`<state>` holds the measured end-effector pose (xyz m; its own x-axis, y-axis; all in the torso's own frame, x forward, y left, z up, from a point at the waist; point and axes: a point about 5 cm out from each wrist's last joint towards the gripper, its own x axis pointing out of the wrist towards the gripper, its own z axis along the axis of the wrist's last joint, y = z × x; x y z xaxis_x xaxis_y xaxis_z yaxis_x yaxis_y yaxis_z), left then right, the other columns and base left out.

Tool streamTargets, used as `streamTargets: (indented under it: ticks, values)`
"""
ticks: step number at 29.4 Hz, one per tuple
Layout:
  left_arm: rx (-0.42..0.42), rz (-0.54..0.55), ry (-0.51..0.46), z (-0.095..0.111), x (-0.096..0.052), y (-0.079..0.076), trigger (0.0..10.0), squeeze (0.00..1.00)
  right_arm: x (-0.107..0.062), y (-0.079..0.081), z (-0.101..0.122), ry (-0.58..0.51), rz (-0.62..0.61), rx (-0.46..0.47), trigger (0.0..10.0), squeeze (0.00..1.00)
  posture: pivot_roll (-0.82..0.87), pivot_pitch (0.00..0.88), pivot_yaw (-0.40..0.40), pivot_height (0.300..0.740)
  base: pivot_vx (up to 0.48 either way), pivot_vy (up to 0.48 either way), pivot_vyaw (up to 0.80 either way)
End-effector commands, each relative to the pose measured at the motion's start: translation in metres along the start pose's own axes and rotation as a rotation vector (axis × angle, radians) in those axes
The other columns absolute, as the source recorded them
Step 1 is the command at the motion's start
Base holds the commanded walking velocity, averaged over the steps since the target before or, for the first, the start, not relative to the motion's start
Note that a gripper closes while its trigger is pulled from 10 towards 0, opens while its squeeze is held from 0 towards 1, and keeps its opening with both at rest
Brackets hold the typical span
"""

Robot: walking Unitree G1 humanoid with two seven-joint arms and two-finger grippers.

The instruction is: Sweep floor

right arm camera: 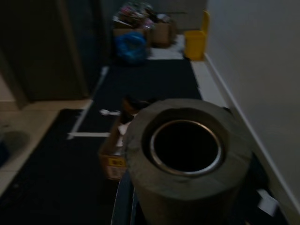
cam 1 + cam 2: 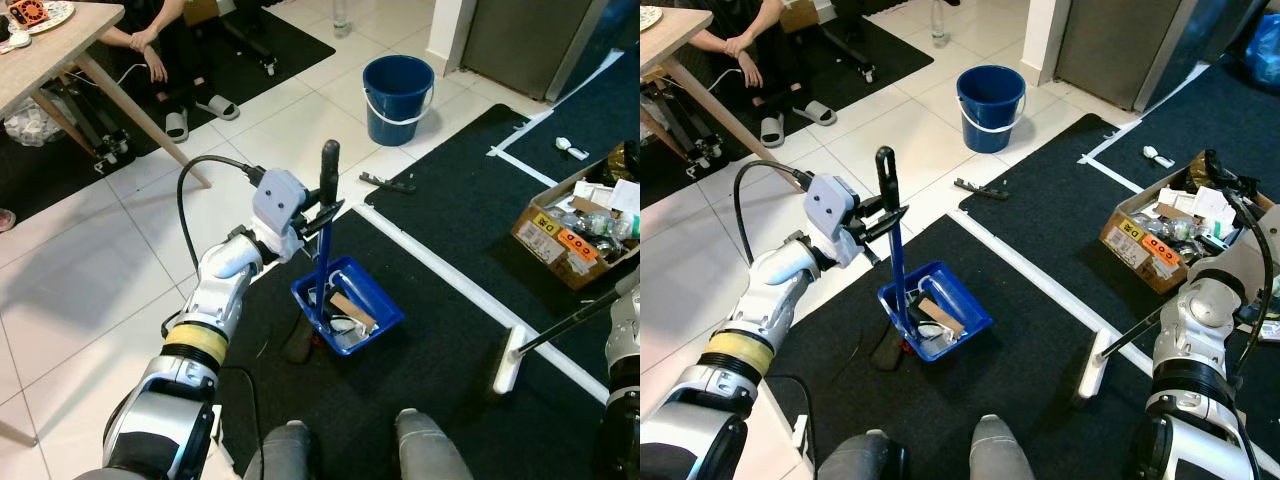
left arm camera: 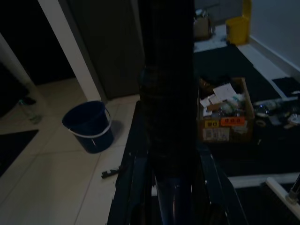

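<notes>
The black mat [image 2: 450, 330] carries the blue dustpan [image 2: 350, 305], its handle upright; the left pincer [image 2: 322, 215] is clenched on that handle; the broom [image 2: 560, 330] slants low toward the right pincer [image 1: 187, 154], clenched on its pole end.
</notes>
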<state>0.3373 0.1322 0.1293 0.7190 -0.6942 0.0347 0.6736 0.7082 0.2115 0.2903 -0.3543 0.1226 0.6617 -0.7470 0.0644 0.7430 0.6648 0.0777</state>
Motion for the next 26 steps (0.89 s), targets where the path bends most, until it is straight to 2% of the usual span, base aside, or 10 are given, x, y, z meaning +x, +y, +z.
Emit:
streamTargets:
  ticks: [1, 10, 14, 17, 26]
  values:
    - [0.054, 0.021, -0.056, 0.016, 0.001, 0.012, 10.0, 0.00, 0.004, -0.009, 0.003, -0.010, -0.026, -0.001, 10.0, 0.00, 0.05, 0.019, 0.031, 0.740, 0.000, 0.000, -0.77]
    - [0.085, 0.059, -0.086, 0.028, 0.002, 0.025, 10.0, 0.00, 0.005, -0.006, 0.003, -0.006, -0.022, 0.003, 10.0, 0.00, 0.05, 0.019, 0.036, 0.740, 0.000, 0.000, -0.76]
    - [0.130, 0.071, -0.118, 0.044, 0.006, 0.034, 10.0, 0.00, 0.005, -0.005, 0.003, -0.004, -0.030, 0.021, 10.0, 0.00, 0.05, 0.002, 0.043, 0.740, 0.000, 0.000, -0.76]
    - [0.138, 0.083, -0.127, 0.048, 0.007, 0.037, 10.0, 0.00, 0.006, -0.006, 0.003, -0.004, -0.036, 0.019, 10.0, 0.00, 0.05, 0.000, 0.045, 0.740, 0.000, 0.000, -0.76]
    - [0.139, 0.106, -0.114, 0.045, 0.008, 0.040, 10.0, 0.00, 0.006, -0.005, 0.002, -0.002, -0.026, 0.013, 10.0, 0.00, 0.04, 0.008, 0.043, 0.740, 0.000, 0.000, -0.76]
